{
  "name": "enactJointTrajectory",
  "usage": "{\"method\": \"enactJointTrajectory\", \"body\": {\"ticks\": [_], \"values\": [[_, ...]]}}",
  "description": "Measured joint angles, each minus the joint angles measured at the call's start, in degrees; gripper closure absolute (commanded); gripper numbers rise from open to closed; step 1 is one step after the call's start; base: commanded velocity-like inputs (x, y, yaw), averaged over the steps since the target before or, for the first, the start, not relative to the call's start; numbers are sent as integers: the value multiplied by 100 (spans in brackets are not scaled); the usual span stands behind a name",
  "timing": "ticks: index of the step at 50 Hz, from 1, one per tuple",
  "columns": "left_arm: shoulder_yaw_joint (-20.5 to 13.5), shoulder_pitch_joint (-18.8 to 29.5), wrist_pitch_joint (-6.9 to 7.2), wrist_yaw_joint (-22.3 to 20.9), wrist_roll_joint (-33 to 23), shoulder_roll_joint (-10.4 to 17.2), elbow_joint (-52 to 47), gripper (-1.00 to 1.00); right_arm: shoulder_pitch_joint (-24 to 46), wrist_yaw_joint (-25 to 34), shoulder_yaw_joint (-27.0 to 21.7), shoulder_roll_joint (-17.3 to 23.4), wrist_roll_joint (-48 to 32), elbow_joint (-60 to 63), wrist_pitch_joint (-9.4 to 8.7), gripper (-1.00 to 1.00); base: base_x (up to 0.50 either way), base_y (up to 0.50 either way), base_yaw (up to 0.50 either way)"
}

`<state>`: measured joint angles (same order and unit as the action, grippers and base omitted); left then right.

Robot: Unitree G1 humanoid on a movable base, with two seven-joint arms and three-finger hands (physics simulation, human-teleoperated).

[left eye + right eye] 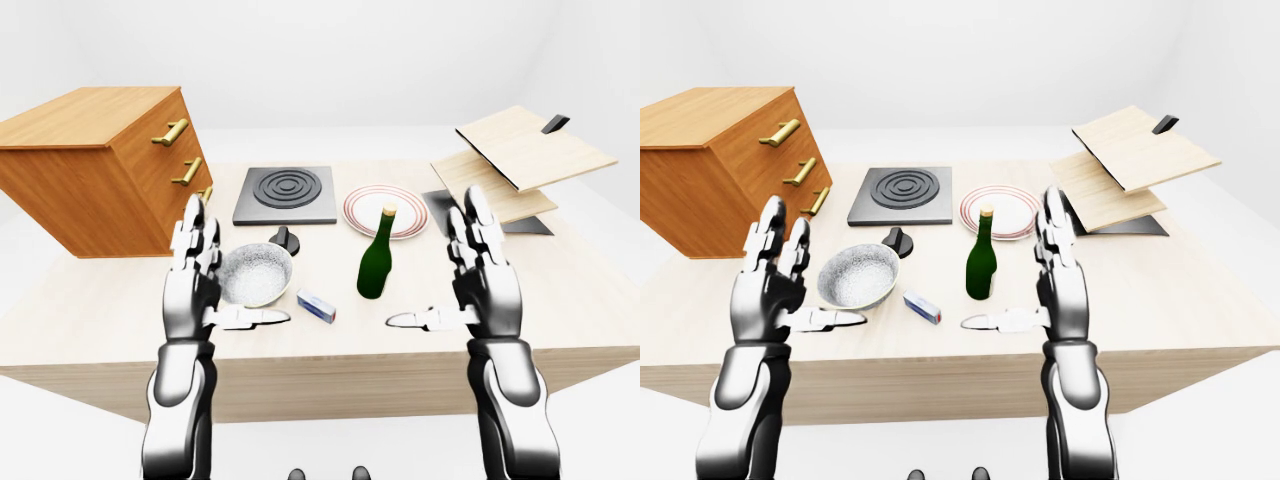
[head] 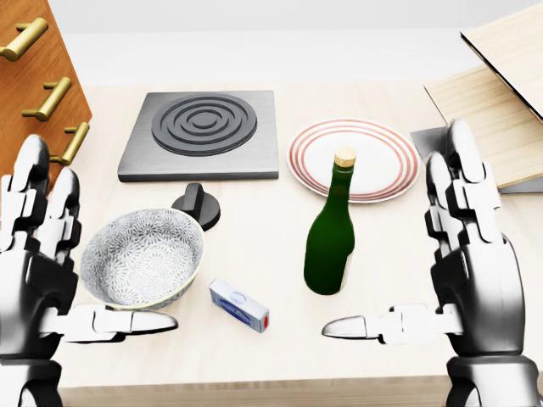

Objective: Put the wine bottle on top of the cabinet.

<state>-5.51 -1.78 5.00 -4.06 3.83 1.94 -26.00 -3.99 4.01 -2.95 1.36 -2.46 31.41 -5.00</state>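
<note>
The green wine bottle [image 2: 329, 246] with a cork stands upright on the pale table [image 2: 254, 254], just below a striped plate. Nothing holds it. My right hand [image 2: 450, 280] is raised to the right of the bottle, open, fingers pointing up and thumb stretched left, apart from the glass. My left hand [image 2: 51, 280] is raised the same way at the left of the head view, open, beside a patterned bowl. The wooden cabinet [image 1: 90, 170] with brass handles stands at the table's left; its flat top [image 1: 85, 115] is bare.
A patterned bowl [image 2: 142, 259], a black knob [image 2: 197, 205] and a small blue-and-white box [image 2: 239, 305] lie left of the bottle. Above them sit a dark hotplate [image 2: 204, 136] and a red-striped plate [image 2: 354, 158]. Stacked wooden boards [image 1: 515, 160] rise at the right.
</note>
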Motion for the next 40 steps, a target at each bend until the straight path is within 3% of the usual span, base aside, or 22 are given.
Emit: {"method": "enactJointTrajectory", "body": {"ticks": [18,23,40], "values": [[-583,-389,0,-110,678,-40,-2738,-100,-465,286,-58,-92,-380,2763,0,-100,0,0,0],[-702,-404,0,-107,807,-40,-3063,-100,-546,340,-56,-137,-440,2859,0,-100,6,0,0],[-862,-421,0,-98,968,-26,-3345,-100,-698,511,-23,-238,-665,2857,0,-100,50,0,0]]}}
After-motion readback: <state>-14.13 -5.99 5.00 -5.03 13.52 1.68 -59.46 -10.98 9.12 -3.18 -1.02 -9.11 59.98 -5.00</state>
